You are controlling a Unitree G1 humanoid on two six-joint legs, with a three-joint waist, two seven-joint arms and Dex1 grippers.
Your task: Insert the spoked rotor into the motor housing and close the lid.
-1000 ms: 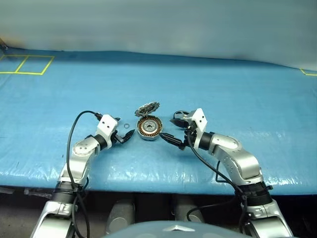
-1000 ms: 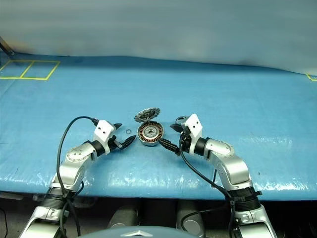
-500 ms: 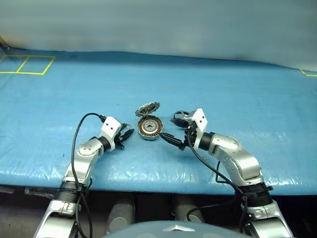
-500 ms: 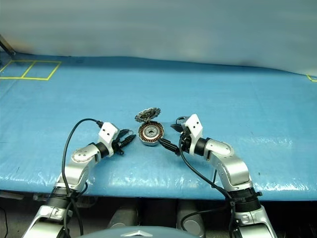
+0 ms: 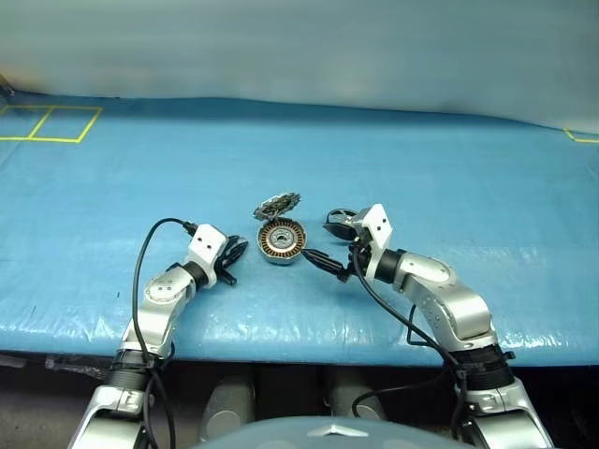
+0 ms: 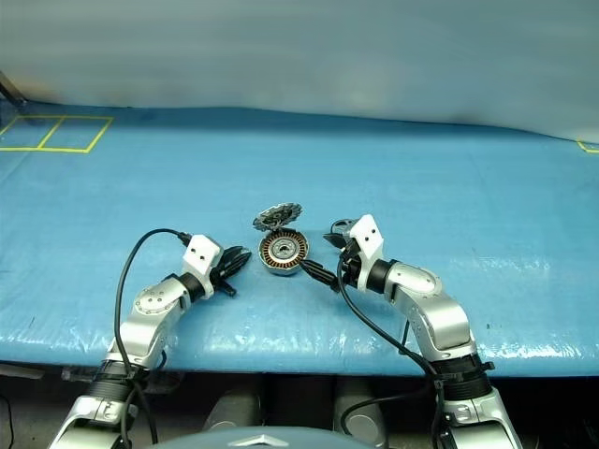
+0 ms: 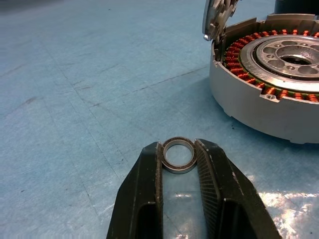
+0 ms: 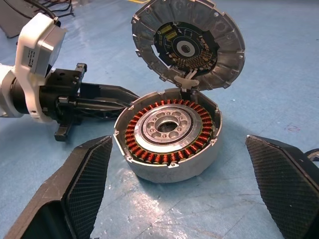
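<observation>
Left gripper [image 7: 178,162] pinches a small silver ring [image 7: 179,154] lying flat on the blue counter [image 7: 75,99], just beside the motor housing [image 8: 169,137]. The ring has no spokes or black rim, so it may not be the spoked rotor. Risk: so thin a ring can tip or squirt from the pads on lift. Right gripper [image 8: 179,186] is spread wide beside the housing, not touching; closing off-centre could shove it. The lid [image 8: 188,42] stands open on its far hinge; a knock would drop it early.
</observation>
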